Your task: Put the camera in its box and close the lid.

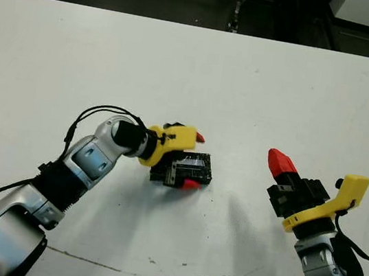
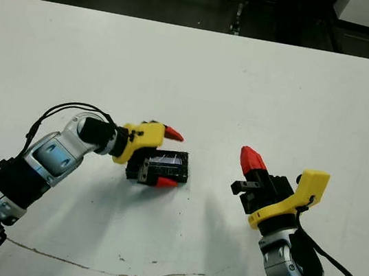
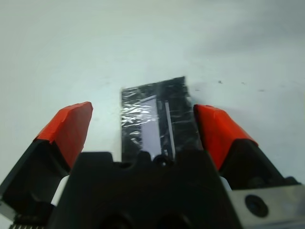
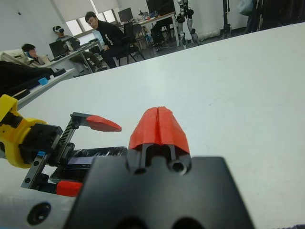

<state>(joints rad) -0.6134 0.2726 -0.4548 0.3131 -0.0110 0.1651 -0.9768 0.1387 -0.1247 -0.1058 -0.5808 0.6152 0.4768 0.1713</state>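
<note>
The glossy black rectangular lid (image 3: 157, 117) with its crinkly reflections and pale strip lies flat on the white table (image 1: 250, 71) in front of you, apparently already seated on the box (neither the white walls nor the camera are visible, so you can't confirm either). Your left gripper (image 1: 195, 160) straddles the lid with its red-tipped fingers (image 3: 219, 131) spread wide, gripping nothing. Your right gripper (image 2: 251, 159) waits well apart, fingertips pressed together, empty. Little seems left beyond checking the closure.

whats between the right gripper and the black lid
Only bare white table lies between the right gripper and the lid, per both eye views.
</note>
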